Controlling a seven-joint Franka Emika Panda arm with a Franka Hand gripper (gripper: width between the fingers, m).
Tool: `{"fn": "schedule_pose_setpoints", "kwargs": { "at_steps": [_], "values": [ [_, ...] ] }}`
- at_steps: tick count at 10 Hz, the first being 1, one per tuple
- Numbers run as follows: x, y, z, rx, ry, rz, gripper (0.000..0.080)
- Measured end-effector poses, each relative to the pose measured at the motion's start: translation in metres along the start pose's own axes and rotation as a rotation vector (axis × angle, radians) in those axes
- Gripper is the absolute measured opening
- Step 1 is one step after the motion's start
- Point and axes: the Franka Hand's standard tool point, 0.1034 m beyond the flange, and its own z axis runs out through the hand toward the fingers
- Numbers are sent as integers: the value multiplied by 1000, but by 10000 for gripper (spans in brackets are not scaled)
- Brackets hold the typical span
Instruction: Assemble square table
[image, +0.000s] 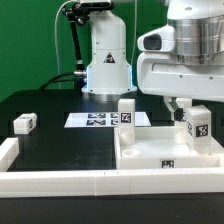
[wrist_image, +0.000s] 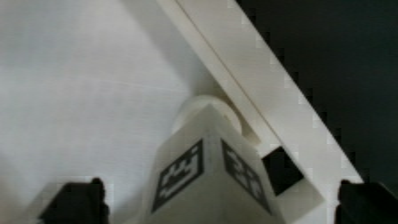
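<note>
One tabletop (image: 145, 160), four legs (image: 22, 123) (image: 127, 112) (image: 197, 125).

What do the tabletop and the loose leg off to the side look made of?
Tabletop: probably moulded white plastic, smooth finish; even colour, raised rim in one piece. Loose leg: likely the same white plastic, with a matte printed tag on its face.

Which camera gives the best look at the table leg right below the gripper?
The wrist view: the leg appears close up, two tagged faces clear, standing on the tabletop by its rim. The exterior view shows it small, in the tabletop's corner at that view's right.
</note>
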Motion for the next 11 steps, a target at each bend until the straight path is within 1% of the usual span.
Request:
{"fn": "schedule_pose_setpoints", "kwargs": {
  "at_steps": [1, 5, 8, 9, 10, 11],
  "values": [
    [-1, -1, 0, 0, -1, -37, 649],
    [1, 1, 0, 0, -1, -367, 649],
    [2, 0, -2, -3, 6, -505, 649],
    [3, 0, -2, -9, 7, -566, 561],
    [3, 0, -2, -9, 7, -558, 426],
    [3, 0, -2, -9, 7, -558, 426]
  ]
}}
